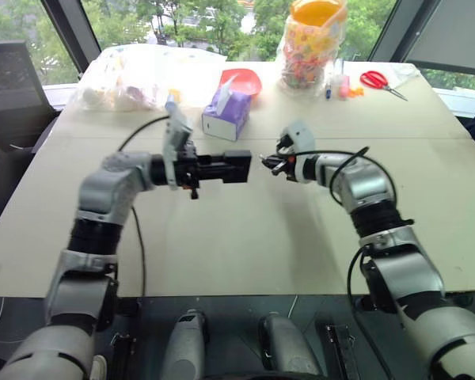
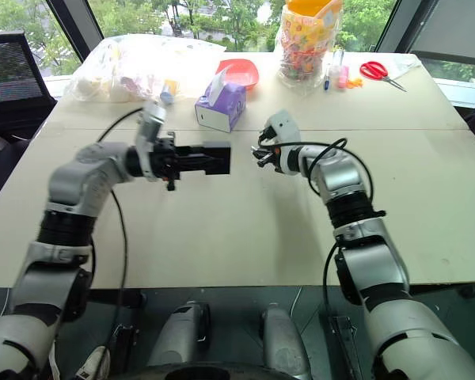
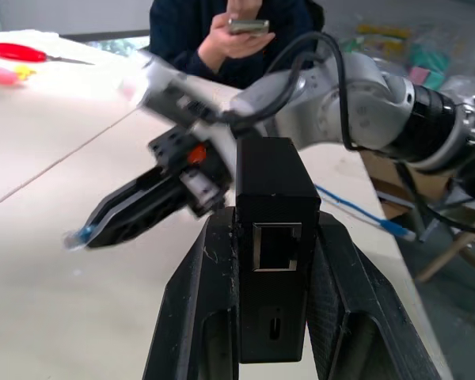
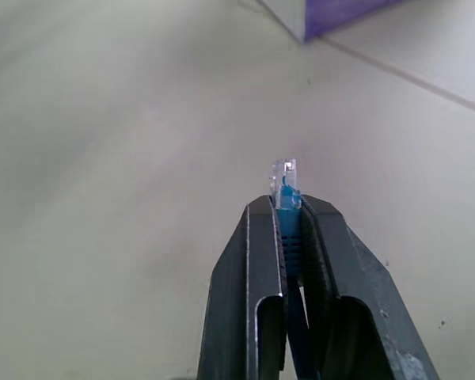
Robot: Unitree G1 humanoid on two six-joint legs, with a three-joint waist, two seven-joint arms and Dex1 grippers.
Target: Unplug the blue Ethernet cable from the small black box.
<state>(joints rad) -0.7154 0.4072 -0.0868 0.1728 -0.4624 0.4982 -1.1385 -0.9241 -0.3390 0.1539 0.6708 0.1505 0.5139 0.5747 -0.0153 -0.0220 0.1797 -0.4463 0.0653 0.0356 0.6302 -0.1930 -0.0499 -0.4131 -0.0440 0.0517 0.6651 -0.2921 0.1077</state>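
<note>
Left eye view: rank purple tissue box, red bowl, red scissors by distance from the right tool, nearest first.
From the right tool:
1. Purple tissue box, just beyond it, toward the robot's left.
2. Red bowl, behind the tissue box.
3. Red scissors, far right corner of the table.

Bright daylight enters from windows beyond the table point(image 1: 245, 237). Right gripper point(image 3: 83, 233) shows motion blur; background behind it is soft.

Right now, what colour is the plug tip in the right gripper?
Clear tip on a blue boot, pinched in the right gripper; right wrist view shows it best.
</note>
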